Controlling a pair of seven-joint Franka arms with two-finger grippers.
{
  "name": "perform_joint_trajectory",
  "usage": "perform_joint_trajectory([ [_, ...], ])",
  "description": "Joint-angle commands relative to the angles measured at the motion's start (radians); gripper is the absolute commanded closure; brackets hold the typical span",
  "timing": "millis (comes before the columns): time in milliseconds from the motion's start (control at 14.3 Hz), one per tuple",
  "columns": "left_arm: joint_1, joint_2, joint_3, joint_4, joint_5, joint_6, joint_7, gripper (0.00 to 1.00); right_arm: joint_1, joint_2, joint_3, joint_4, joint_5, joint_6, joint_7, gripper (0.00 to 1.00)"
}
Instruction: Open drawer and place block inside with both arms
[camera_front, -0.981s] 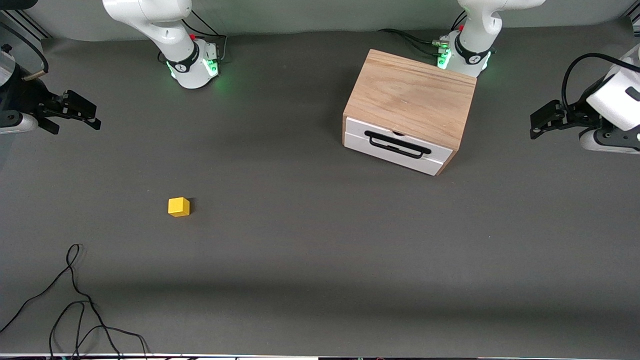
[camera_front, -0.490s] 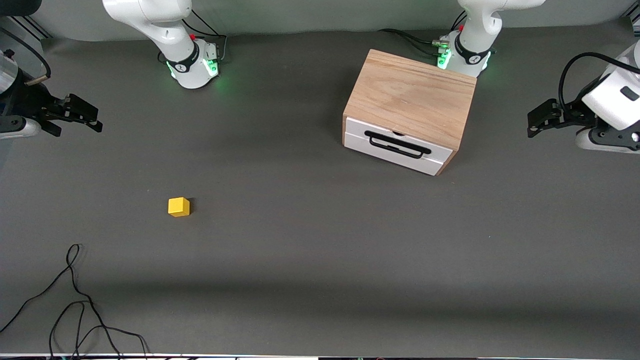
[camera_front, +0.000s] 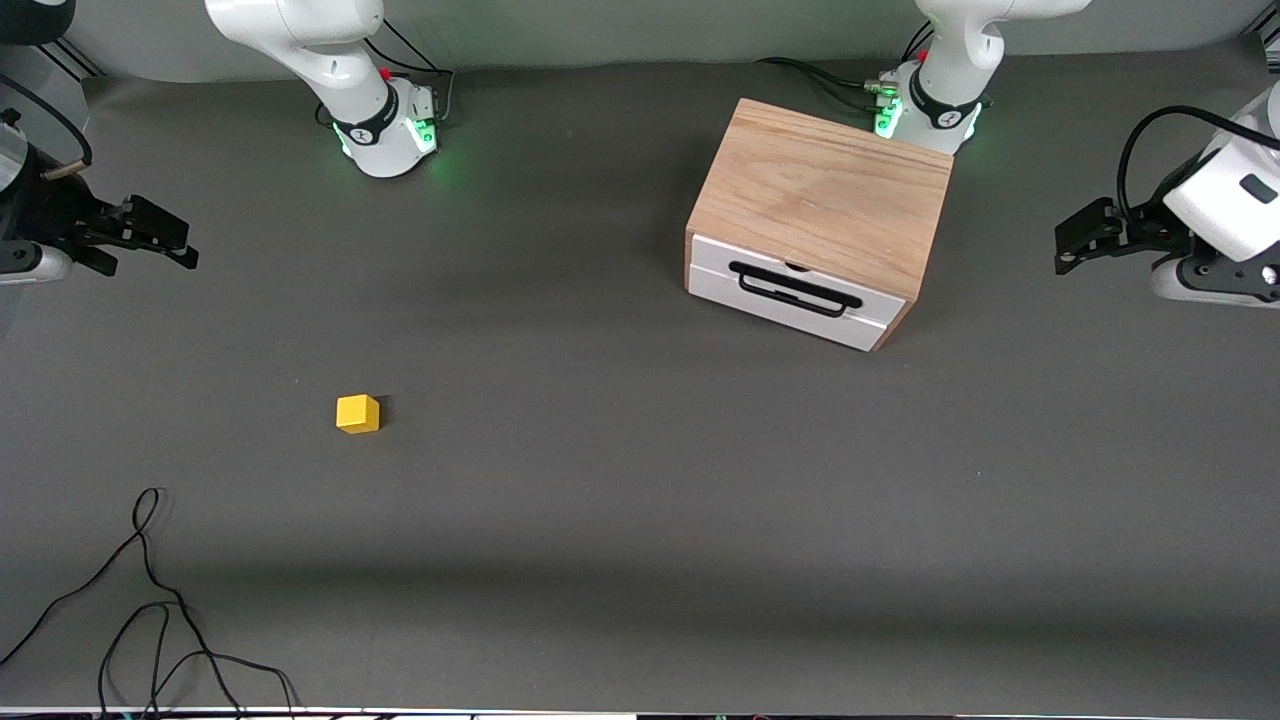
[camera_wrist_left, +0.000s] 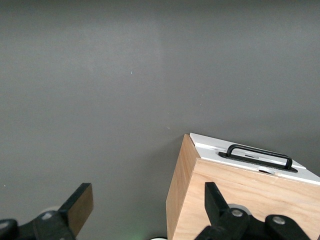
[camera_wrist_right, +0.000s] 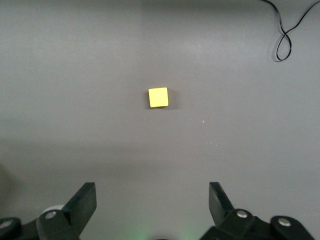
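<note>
Two grippers are hanging over the table (camera_front: 620, 500) at its ends in the front view. At the right arm's end, the right gripper (camera_front: 185, 245) is standing with its jaws spread and nothing between them. At the left arm's end, the left gripper (camera_front: 1068, 245) is pointing toward the box (camera_front: 825, 190), apart from it and gripping nothing. This box is sitting close to the left arm's base, and its drawer (camera_front: 790, 295) is sitting fully shut, the black handle (camera_front: 795, 290) lying across the white front. Well apart from the box, the block (camera_front: 358, 413) is resting on the table toward the right arm's end, nearer to the camera than the box. A loose black cable (camera_front: 150, 600) is lying nearer the camera still.

In the left wrist view, the left gripper (camera_wrist_left: 147, 200) is showing both fingers (camera_wrist_left: 80, 205) spread wide, empty, with the box (camera_wrist_left: 235, 195) and its closed drawer (camera_wrist_left: 255, 157) in sight and the handle (camera_wrist_left: 260, 156) untouched.

In the right wrist view, the right gripper (camera_wrist_right: 152, 200) is also showing wide-spread, empty fingers (camera_wrist_right: 82, 202), with the block (camera_wrist_right: 158, 97) lying on the table well clear of them and a loop of cable (camera_wrist_right: 285, 40) off to one side.
</note>
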Motion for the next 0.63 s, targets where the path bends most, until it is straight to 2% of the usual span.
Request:
perform_joint_trajectory([
  [0,-0.005,-0.003,0.004,0.004,0.003,-0.011,0.015,0.01,-0.003,0.063,-0.005,0.011,0.005,0.045,-0.005,0.00],
  [560,-0.005,-0.001,0.004,0.004,0.002,-0.011,0.015,0.01,0.007,0.148,-0.003,0.011,0.005,0.150,-0.005,0.00],
])
